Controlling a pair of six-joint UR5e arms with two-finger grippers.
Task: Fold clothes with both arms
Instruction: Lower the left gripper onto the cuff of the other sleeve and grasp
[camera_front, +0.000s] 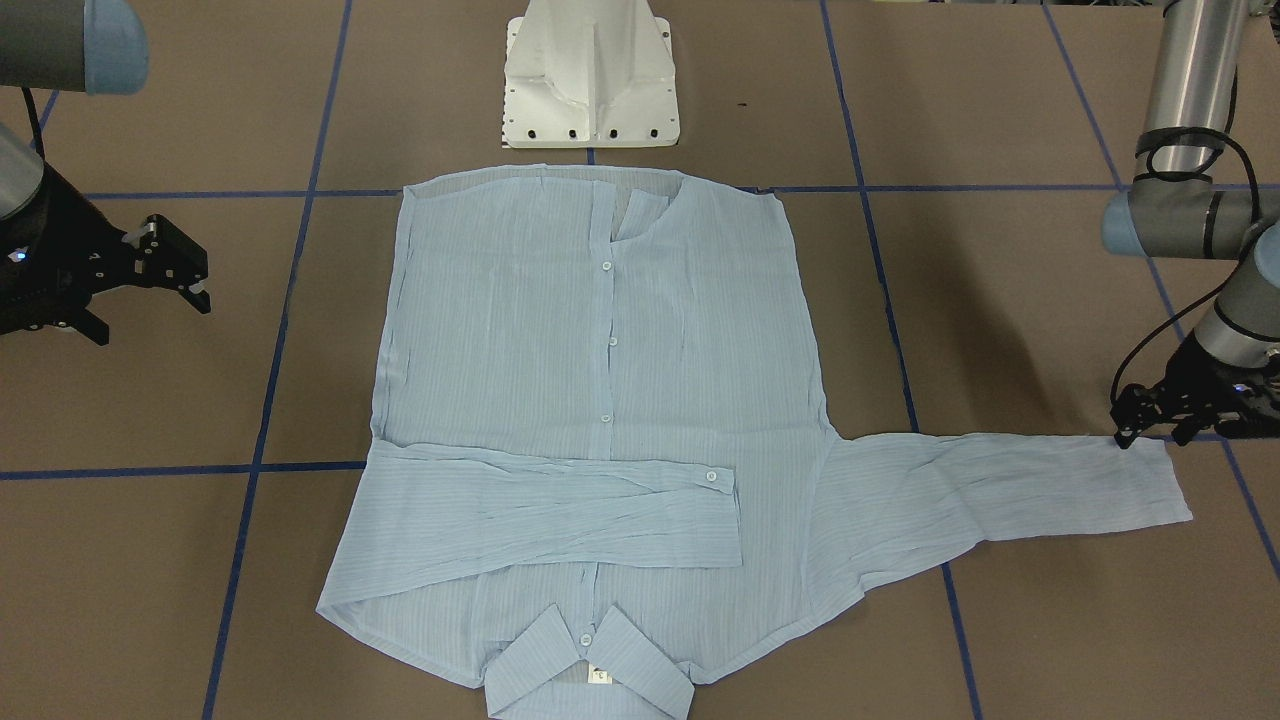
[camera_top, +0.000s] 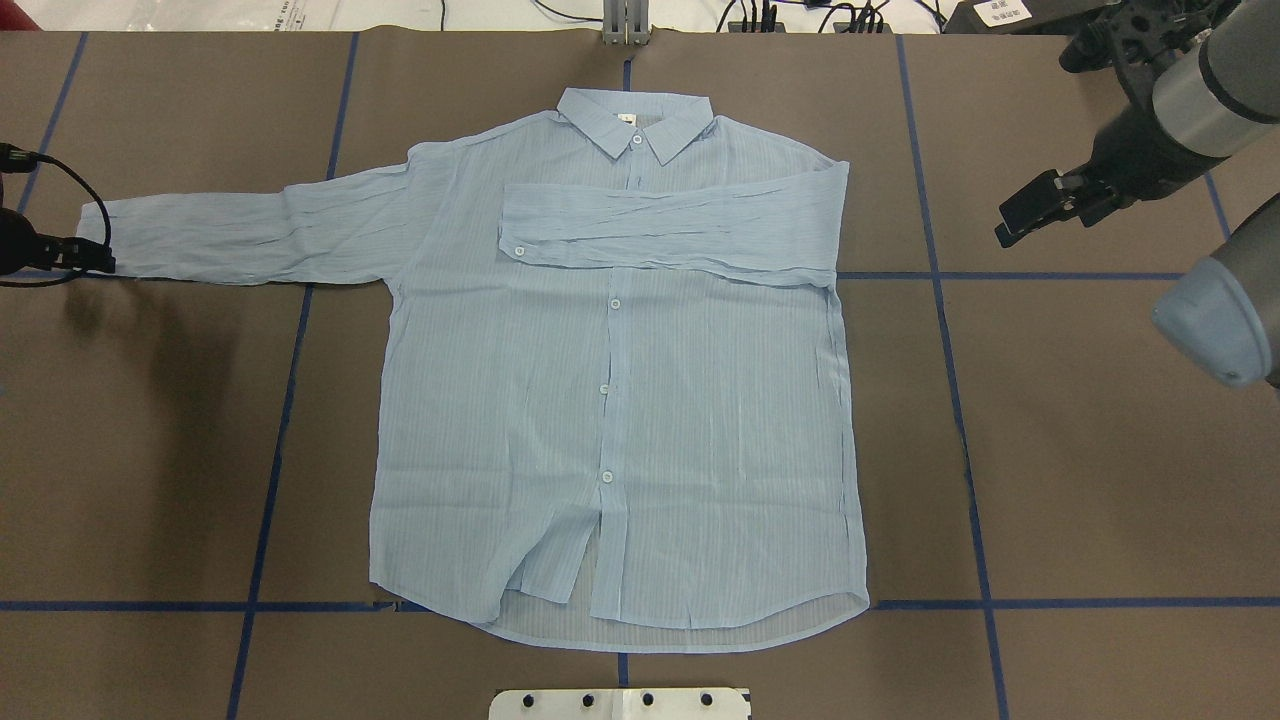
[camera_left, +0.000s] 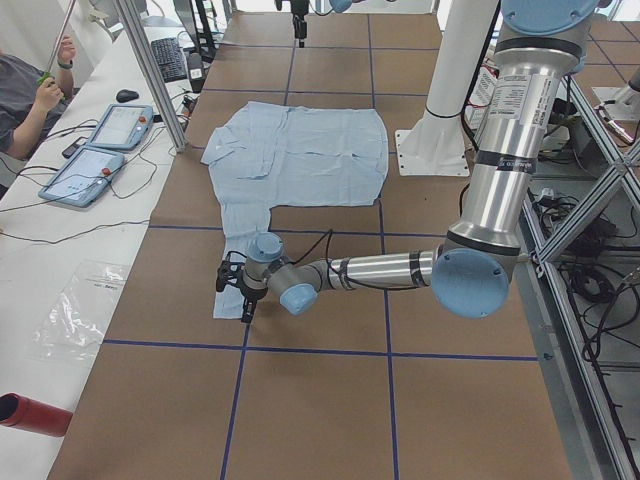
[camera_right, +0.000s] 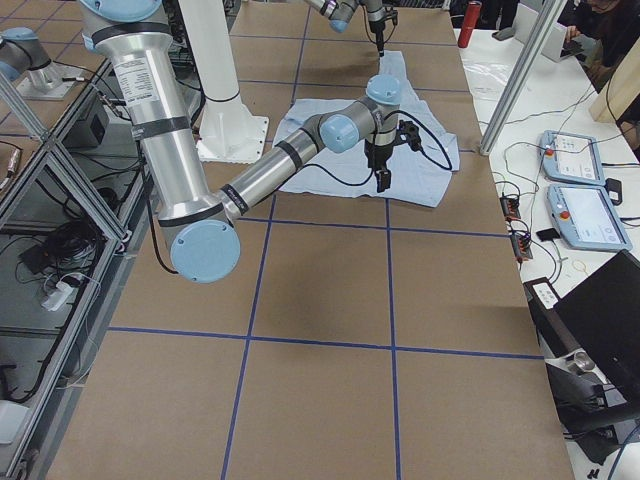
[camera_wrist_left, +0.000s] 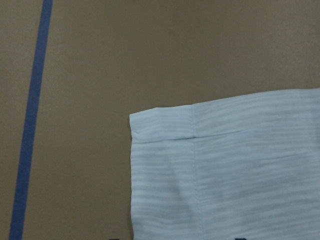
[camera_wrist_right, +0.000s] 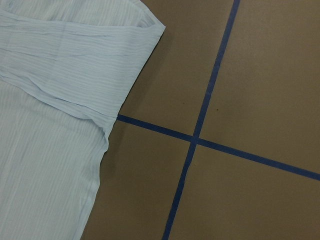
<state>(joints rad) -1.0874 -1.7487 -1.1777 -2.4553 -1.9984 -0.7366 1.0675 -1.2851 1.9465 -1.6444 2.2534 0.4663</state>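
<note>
The pale blue striped shirt (camera_top: 620, 400) lies flat and buttoned on the brown table, with its collar (camera_top: 635, 115) on the side away from the robot. One sleeve (camera_top: 670, 225) is folded across the chest. The other sleeve (camera_top: 250, 230) stretches straight out sideways. My left gripper (camera_top: 92, 262) is low at that sleeve's cuff (camera_wrist_left: 225, 165) and open, with nothing held. My right gripper (camera_front: 192, 275) hovers open above bare table, well off the shirt's folded-sleeve side. The right wrist view shows the folded sleeve's shoulder edge (camera_wrist_right: 75, 65).
The white pedestal base (camera_front: 590, 80) stands just behind the shirt's hem. Blue tape lines (camera_wrist_right: 200, 125) cross the brown surface. Beyond the table's far edge a side bench holds two tablets (camera_left: 100, 150), cables and a red cylinder (camera_left: 30, 415), with a person (camera_left: 25, 90) seated there.
</note>
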